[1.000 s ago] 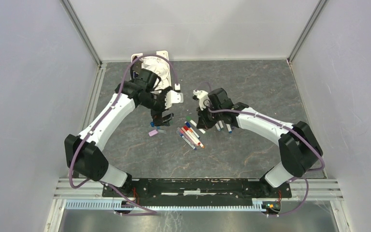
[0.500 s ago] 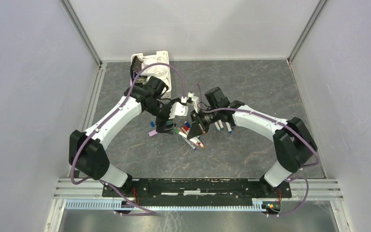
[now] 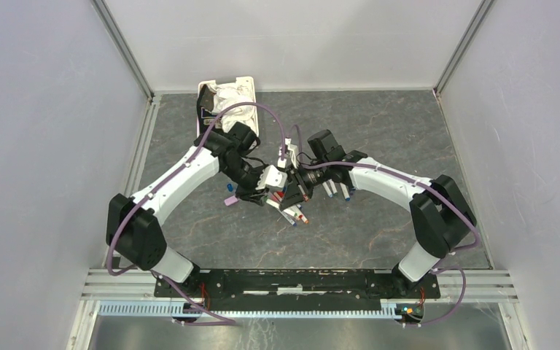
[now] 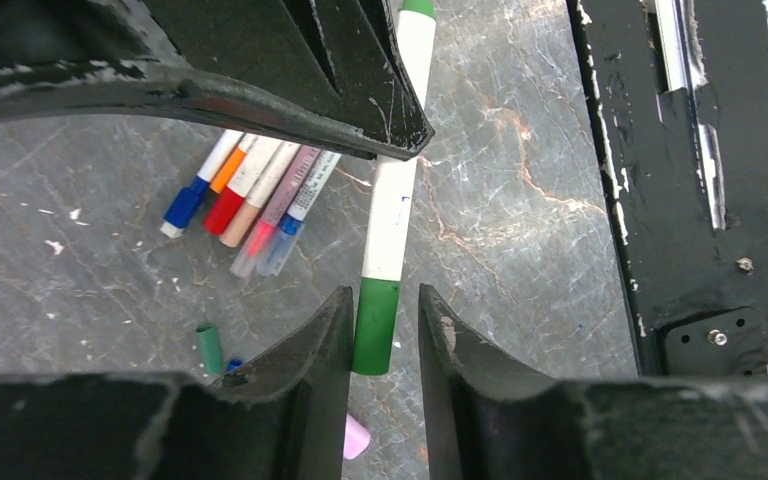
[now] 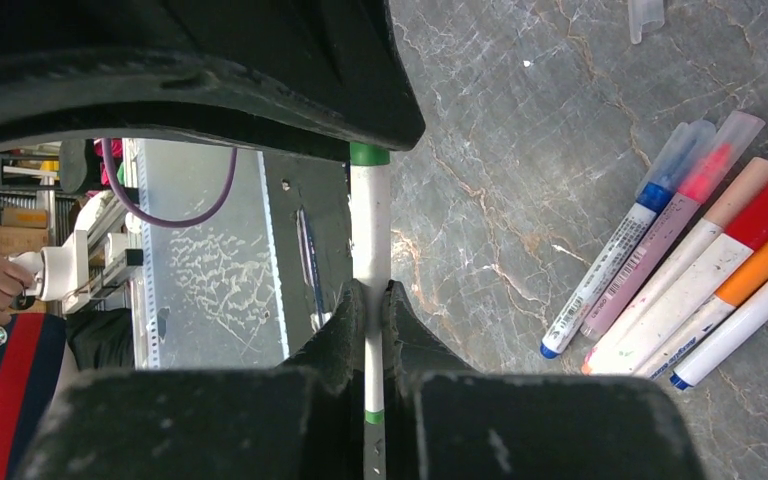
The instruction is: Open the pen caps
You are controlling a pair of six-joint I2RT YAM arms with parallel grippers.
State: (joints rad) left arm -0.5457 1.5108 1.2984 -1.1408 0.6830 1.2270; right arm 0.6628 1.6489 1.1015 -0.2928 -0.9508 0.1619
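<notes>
Presently the right gripper (image 5: 374,296) is clamped on a white pen barrel (image 4: 392,215); the left gripper (image 4: 385,300) has its jaws narrowly apart astride the green cap (image 4: 375,325), not yet pinching. Advise closing squarely on the cap alone, then pulling straight along the barrel. Other pens (image 4: 250,200) lie bundled on the grey marbled tabletop (image 4: 520,200), white walls (image 3: 36,109) around.

The top camera hangs high behind the arm bases (image 3: 175,266), looking down on the whole tabletop (image 3: 394,138). One wrist camera peers close past the left tool (image 4: 385,300), the other past the right tool (image 5: 373,295), both facing down. Both catch the same green-capped pen (image 4: 390,220) and the bunch of pens (image 4: 250,195).
</notes>
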